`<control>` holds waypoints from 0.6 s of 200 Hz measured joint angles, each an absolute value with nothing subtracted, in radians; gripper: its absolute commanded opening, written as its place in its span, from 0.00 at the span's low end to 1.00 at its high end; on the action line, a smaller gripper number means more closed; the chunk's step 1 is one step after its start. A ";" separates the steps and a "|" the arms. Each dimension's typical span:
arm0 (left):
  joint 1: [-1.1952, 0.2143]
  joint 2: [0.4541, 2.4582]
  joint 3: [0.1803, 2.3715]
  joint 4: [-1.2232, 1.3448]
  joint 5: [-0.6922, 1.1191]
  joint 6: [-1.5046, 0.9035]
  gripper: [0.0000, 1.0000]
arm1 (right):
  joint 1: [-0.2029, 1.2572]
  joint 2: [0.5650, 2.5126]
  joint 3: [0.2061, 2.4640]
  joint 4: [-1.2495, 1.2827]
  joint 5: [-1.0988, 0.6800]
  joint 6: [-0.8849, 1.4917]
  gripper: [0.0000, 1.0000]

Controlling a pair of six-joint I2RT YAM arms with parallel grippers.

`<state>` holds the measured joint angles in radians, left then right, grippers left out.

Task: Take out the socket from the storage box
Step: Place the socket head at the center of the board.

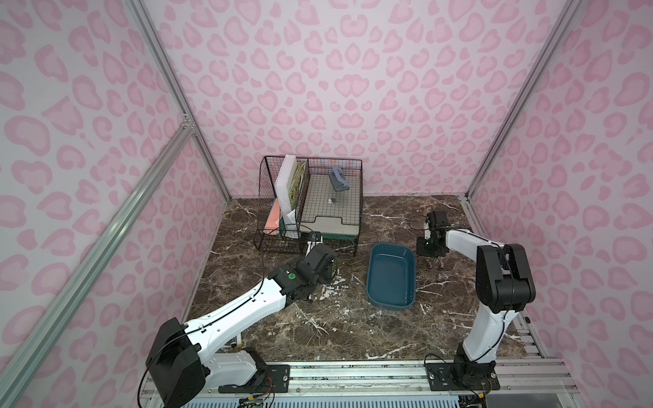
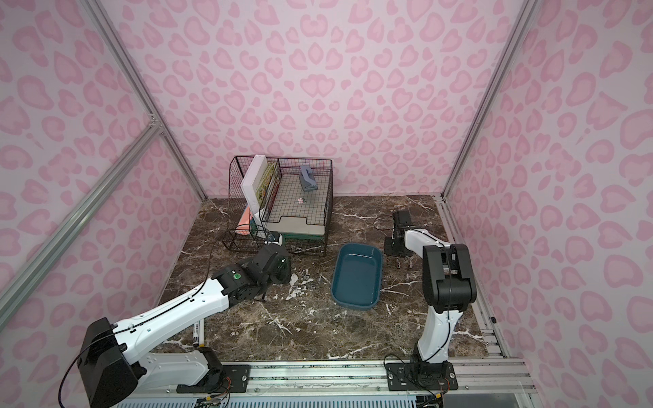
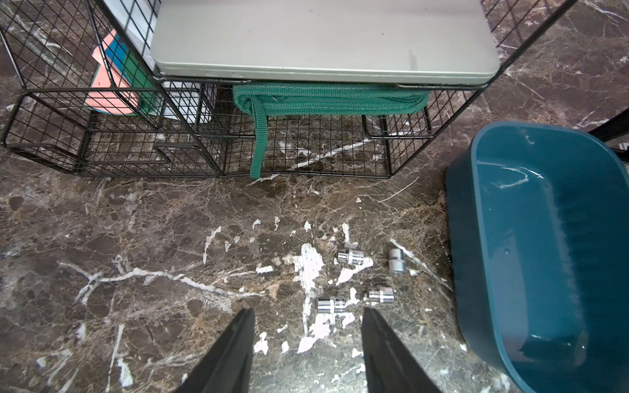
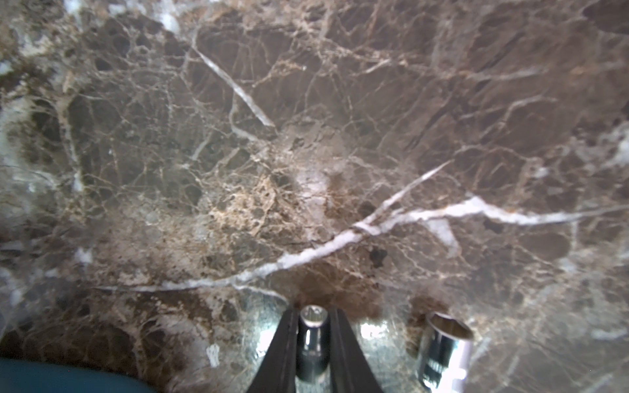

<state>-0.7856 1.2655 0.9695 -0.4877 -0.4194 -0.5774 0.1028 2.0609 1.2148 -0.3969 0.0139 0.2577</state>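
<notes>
The dark teal storage box (image 1: 375, 254) (image 2: 340, 263) sits mid-table, and I see nothing inside it. My right gripper (image 4: 313, 309) is low over the marble just right of the box (image 4: 68, 377). It is shut on a small chrome socket (image 4: 312, 340) that stands upright between the fingers. A larger socket (image 4: 446, 343) stands beside it. My left gripper (image 3: 308, 311) hangs open left of the box (image 3: 544, 255), holding nothing. Several chrome sockets (image 3: 350, 256) (image 3: 331, 304) lie on the table just past its fingertips.
A black wire-mesh organiser (image 1: 311, 212) stands at the back with a grey tray (image 3: 323, 41), books and a green strap (image 3: 258, 143) hanging from it. A marker pen (image 2: 198, 332) lies near the left arm's base. Pink walls enclose the table.
</notes>
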 measured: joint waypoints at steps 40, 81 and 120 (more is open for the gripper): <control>-0.786 1.266 0.985 -0.498 -0.419 -0.578 0.56 | 0.103 2.059 1.215 -0.396 0.007 0.258 0.29; -0.786 1.266 1.005 -0.506 -0.421 -0.577 0.56 | 0.103 2.009 1.229 -0.405 0.003 0.250 0.30; -0.785 1.266 1.036 -0.533 -0.463 -0.569 0.58 | 0.104 1.888 1.222 -0.418 -0.012 0.237 0.32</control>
<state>-0.7853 1.2655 1.0355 -0.5335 -0.4625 -0.5694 0.1036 1.8885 1.2224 -0.4175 -0.0124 0.2371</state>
